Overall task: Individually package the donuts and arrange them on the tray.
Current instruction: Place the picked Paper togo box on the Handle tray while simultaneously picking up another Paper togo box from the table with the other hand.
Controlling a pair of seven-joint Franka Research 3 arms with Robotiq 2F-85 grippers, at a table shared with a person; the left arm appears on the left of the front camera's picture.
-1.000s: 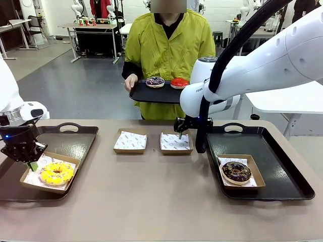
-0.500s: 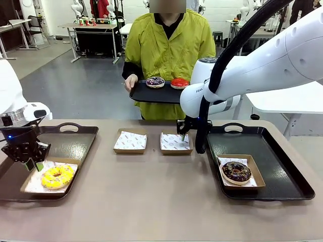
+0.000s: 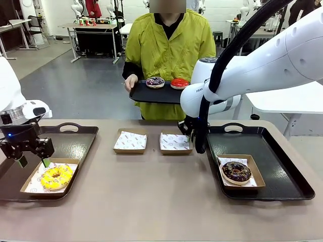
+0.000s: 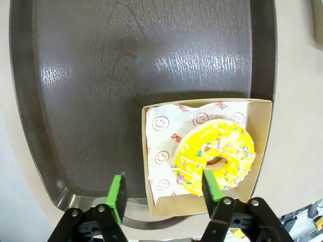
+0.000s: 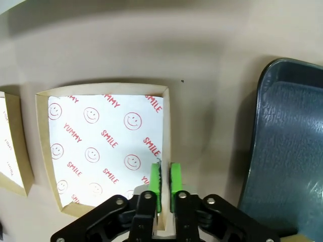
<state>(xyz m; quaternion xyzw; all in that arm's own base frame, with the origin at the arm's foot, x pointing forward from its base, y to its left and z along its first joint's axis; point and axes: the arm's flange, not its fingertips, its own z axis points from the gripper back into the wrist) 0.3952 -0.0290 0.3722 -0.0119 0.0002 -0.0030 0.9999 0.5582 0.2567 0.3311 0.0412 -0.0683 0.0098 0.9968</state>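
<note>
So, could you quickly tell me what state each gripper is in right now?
Left gripper: open, holding nothing, near the yellow donut.
Right gripper: shut on the empty box, pinching its wall.

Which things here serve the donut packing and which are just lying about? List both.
Job: yellow donut, chocolate donut, purple donut, red donut, gripped box, spare box, left tray, right tray, person's tray.
Lying about: white side table, far workbench.

Two paper-lined boxes (image 3: 130, 141) sit side by side on the table (image 3: 151, 201).
</note>
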